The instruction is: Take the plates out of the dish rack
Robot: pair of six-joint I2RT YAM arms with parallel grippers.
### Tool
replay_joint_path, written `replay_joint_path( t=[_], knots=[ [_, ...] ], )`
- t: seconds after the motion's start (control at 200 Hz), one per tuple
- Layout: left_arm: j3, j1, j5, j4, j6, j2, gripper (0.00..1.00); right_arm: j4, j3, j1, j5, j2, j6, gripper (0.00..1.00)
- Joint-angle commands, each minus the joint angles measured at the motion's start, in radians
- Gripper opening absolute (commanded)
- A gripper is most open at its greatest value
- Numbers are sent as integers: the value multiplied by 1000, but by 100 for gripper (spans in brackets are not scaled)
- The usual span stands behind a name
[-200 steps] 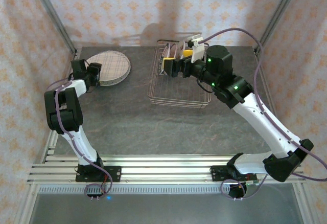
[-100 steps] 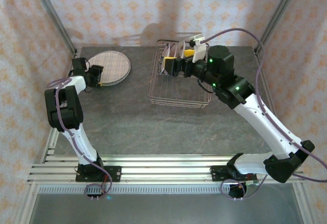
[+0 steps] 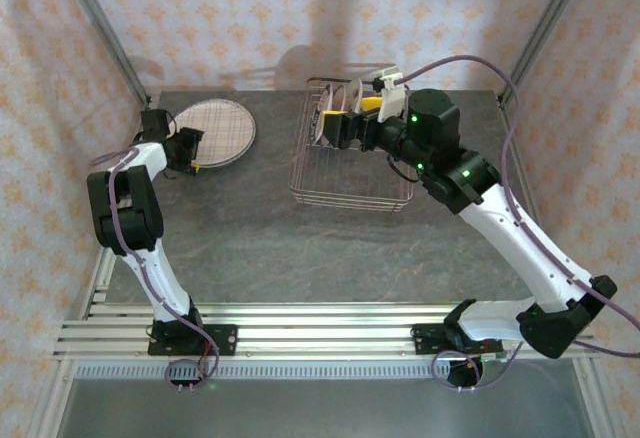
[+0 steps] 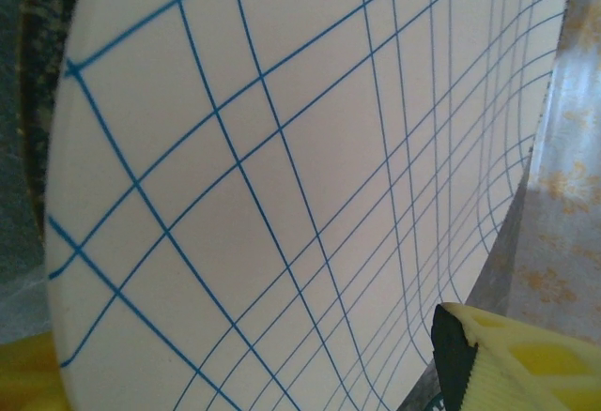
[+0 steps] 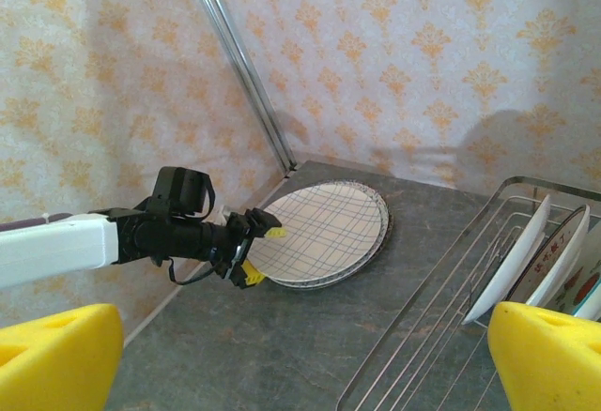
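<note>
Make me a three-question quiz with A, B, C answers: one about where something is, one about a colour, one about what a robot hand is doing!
1. Where is the blue-lined plate? A lying flat, left of the dish rack; B standing in the rack; C on the floor.
2. What colour are its lines? A red; B green; C blue.
3. The right gripper is: A shut on a plate; B open, holding nothing; C shut on a cup.
Answers: A, it lies beside the rack; C, the left wrist view shows blue lines; B, its jaws stand wide apart.
</note>
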Motion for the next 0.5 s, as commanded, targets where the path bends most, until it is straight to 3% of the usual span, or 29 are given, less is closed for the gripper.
replay_joint_path(
  t=[0.0,0.495],
  knots=[
    [38,6,-10,-62,27,23,73,-8,6,6,15,-36,15,99],
    [111,6,-39,-208,77,23,75,-15,5,6,17,-37,30,99]
  ],
)
